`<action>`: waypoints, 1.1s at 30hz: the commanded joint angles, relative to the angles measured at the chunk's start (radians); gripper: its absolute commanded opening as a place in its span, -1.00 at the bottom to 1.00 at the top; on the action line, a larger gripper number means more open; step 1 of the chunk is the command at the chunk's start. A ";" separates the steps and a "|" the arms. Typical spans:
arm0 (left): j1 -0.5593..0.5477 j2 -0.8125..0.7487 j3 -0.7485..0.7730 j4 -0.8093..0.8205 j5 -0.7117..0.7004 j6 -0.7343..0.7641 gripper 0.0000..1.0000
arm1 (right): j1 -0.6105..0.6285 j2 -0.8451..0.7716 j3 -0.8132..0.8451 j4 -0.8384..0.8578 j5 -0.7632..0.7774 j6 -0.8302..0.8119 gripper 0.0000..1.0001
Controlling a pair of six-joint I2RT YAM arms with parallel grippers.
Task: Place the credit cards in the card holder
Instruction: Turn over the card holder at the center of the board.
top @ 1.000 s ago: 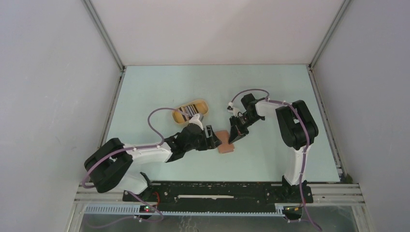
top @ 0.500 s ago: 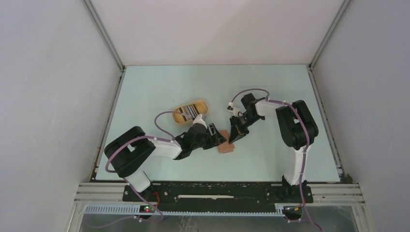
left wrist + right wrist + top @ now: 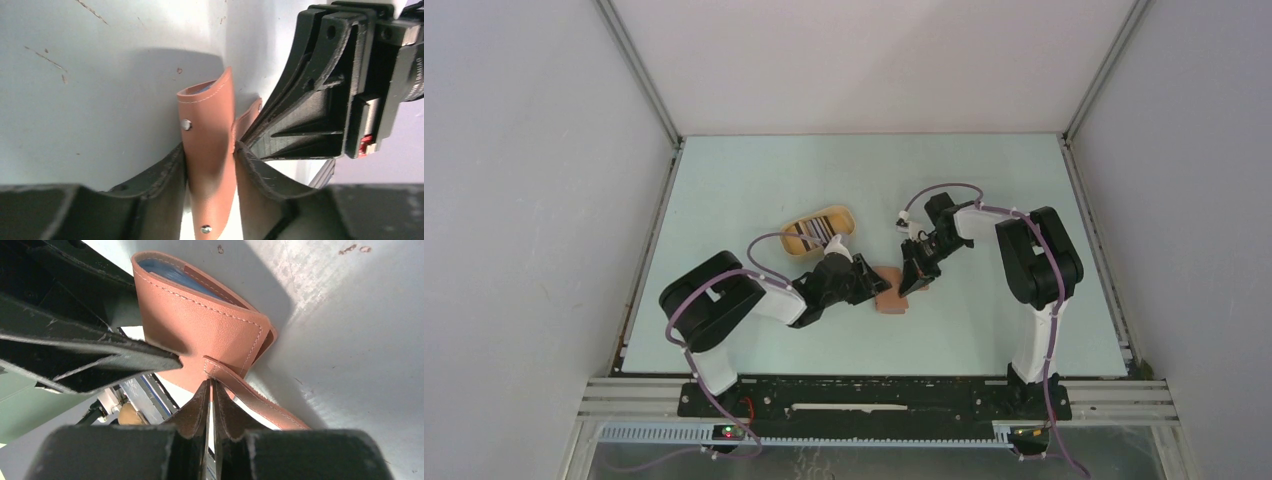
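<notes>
The reddish-brown card holder (image 3: 890, 300) lies at mid-table between both grippers. In the left wrist view one leather flap (image 3: 210, 125) stands upright, and my left gripper (image 3: 210, 150) is closing on it, with a finger on each side. My right gripper (image 3: 210, 382) is shut on the holder's thin snap tab (image 3: 235, 380), pinching its end. A blue card (image 3: 170, 271) shows inside the card holder (image 3: 200, 325). More credit cards (image 3: 814, 233), striped, lie in the oval tan tray. From above, the left gripper (image 3: 874, 283) and right gripper (image 3: 914, 280) flank the holder.
The oval tan tray (image 3: 839, 213) sits just behind the left gripper. Grey walls with metal rails enclose the pale green table (image 3: 984, 180) on three sides. The two arms' fingers are very near each other over the holder.
The left arm has swung its elbow rightward and pushed its gripper onto the card holder. Its jaws have narrowed from wide open around the flap. The right gripper has kept still on the tab.
</notes>
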 commanded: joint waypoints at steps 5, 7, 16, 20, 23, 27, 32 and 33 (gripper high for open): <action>-0.003 0.064 0.030 0.018 0.075 0.022 -0.53 | -0.022 0.004 0.018 0.019 0.071 -0.043 -0.73; -0.003 0.064 0.028 0.040 0.083 0.034 -0.79 | -0.026 0.001 0.018 0.018 0.064 -0.046 -0.73; -0.009 -0.006 0.008 0.102 0.092 0.172 -1.00 | -0.099 -0.180 0.052 -0.073 -0.065 -0.172 -0.33; -0.020 -0.093 0.014 0.095 0.099 0.304 -1.00 | -0.191 -0.346 0.057 -0.149 -0.171 -0.302 -0.15; -0.038 -0.187 0.043 0.014 0.084 0.450 -1.00 | -0.282 -0.486 0.057 -0.187 -0.227 -0.368 -0.09; -0.101 -0.321 0.125 -0.170 0.005 0.719 -1.00 | -0.419 -0.663 0.054 -0.205 -0.283 -0.406 -0.07; -0.228 -0.439 0.186 -0.239 -0.109 1.250 -1.00 | -0.522 -0.781 0.022 -0.168 -0.326 -0.383 -0.02; -0.254 -0.444 0.181 -0.233 -0.112 1.385 -1.00 | -0.536 -0.790 0.017 -0.159 -0.331 -0.377 -0.02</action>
